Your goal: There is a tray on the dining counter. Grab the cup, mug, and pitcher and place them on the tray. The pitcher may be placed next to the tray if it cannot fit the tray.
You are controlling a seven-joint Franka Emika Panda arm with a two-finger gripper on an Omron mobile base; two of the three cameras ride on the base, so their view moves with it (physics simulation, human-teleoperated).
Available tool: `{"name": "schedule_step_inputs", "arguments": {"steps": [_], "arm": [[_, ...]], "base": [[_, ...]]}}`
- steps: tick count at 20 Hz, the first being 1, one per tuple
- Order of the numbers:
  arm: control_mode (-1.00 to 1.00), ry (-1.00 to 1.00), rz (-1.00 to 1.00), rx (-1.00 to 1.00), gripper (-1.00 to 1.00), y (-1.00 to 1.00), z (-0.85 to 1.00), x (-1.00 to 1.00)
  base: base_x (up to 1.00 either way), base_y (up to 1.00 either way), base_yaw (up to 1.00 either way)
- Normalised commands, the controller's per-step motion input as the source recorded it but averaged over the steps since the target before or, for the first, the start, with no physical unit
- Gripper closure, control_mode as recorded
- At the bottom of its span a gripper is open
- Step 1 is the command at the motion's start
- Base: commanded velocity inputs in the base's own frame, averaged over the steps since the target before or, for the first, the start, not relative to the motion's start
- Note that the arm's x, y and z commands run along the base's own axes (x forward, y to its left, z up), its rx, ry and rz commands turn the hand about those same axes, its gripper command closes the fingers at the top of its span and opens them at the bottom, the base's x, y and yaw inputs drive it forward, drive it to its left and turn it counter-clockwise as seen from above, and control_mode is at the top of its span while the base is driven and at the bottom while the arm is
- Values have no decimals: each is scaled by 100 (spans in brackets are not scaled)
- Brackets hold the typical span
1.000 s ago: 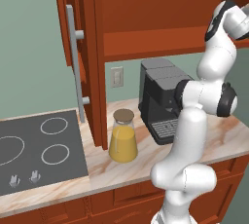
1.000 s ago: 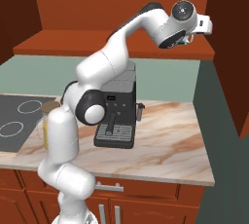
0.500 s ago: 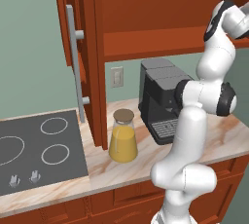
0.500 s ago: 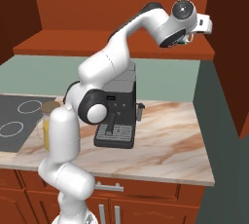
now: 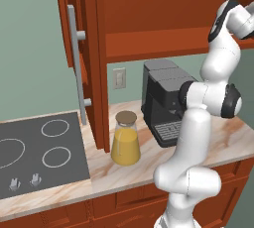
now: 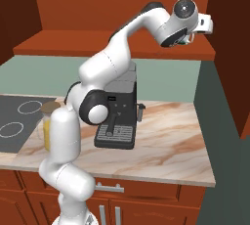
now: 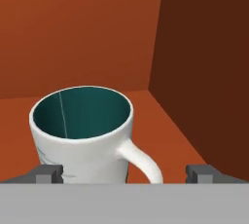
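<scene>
Though unlabelled, white mug [image 7: 82, 138] between spread fingers [image 7: 50, 174], teal inside.

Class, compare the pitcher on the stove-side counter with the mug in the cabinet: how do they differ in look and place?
The pitcher is clear glass, lidded, holding orange-yellow liquid; the mug is white, teal inside, open-topped and empty. The pitcher has no visible handle; the mug has a loop handle. The pitcher stands on the counter; the mug sits inside the cabinet. Both are upright.
</scene>
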Motion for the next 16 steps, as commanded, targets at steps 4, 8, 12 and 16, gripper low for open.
{"name": "schedule_step_inputs", "arguments": {"steps": [4,8,12,16], "arm": [[-100,0,3,0,-100,14,-1,0],[-100,0,3,0,-100,16,0,0],[-100,0,3,0,-100,6,0,0],[-100,0,2,0,-100,1,0,0]], "base": [[0,0,0],[0,0,0],[0,0,0],[0,0,0]]}}
